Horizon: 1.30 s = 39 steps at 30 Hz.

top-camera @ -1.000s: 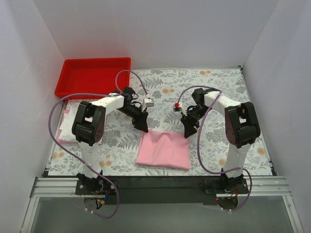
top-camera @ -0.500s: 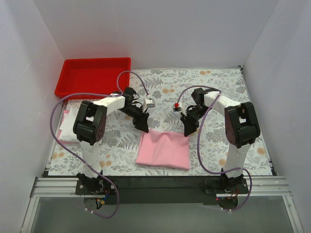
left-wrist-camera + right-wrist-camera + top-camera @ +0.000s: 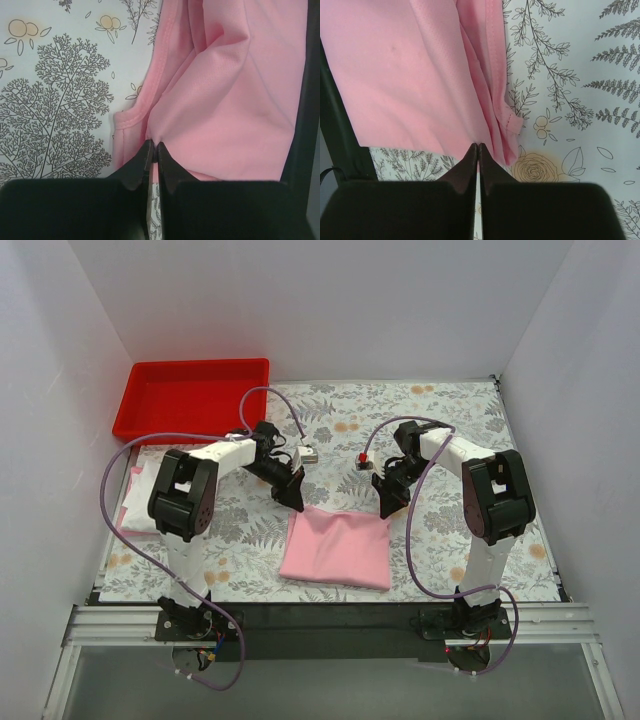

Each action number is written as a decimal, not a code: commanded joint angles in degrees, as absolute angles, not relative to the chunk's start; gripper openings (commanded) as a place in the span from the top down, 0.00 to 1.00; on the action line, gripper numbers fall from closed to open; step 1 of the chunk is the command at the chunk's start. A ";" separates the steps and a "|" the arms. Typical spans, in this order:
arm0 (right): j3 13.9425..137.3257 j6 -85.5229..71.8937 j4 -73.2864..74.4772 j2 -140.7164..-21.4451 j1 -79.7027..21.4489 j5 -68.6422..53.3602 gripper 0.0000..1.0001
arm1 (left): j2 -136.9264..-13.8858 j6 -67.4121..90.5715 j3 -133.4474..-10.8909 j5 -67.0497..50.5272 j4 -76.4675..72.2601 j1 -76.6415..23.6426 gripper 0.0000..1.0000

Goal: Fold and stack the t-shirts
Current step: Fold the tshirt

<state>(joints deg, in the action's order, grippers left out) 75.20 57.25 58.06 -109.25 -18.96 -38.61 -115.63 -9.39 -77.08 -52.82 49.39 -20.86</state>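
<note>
Pink t-shirt [image 3: 337, 548]: is lying folded into a rough rectangle at the near middle of the table, between the two arms, its near edge sitting close to the table's front edge.
Far corners of that shirt: are being drawn up into small peaks where the grippers are meeting them, one at each end of the far edge.
Left gripper [image 3: 293, 502]: is pressing down on the far left corner, jaws closed tight together and pinching the hemmed edge; in the left wrist view [image 3: 152, 147] the cloth [image 3: 225, 100] is puckering right at the tips.
Right gripper [image 3: 388, 508]: is pressing down on the far right corner, jaws likewise closed to a slit and nipping the edge of the fabric; in the right wrist view [image 3: 478, 147] the layered hems [image 3: 410, 75] are bunching just beside the tips.
Pile of shirts [image 3: 135, 508]: is sitting at the left edge of the table behind the left arm, pink and white cloth showing, well apart from the middle shirt.
Red tray [image 3: 190, 364]: is standing at the far left corner.
Tablecloth [image 3: 440, 420]: is covering the table, grey with floral print.
</note>
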 commanded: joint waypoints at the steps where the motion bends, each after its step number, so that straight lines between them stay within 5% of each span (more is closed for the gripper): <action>1: 75.06 56.87 57.66 -109.51 -19.34 -38.06 0.99 | -108.55 -7.13 -76.38 -52.39 48.08 -21.18 1.00; 11: 76.02 54.23 56.95 -109.25 -19.34 -36.65 0.99 | -100.99 -4.05 -70.32 -47.56 45.72 -20.04 1.00; 39: 82.09 50.11 51.78 -112.14 -18.63 -25.85 0.99 | -113.20 4.29 -71.27 -36.92 31.64 -16.79 1.00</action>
<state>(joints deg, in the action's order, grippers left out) 80.09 51.77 54.63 -110.56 -19.09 -29.95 -111.53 2.92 -69.60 -41.12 33.87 -17.34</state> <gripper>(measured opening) 0.021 0.025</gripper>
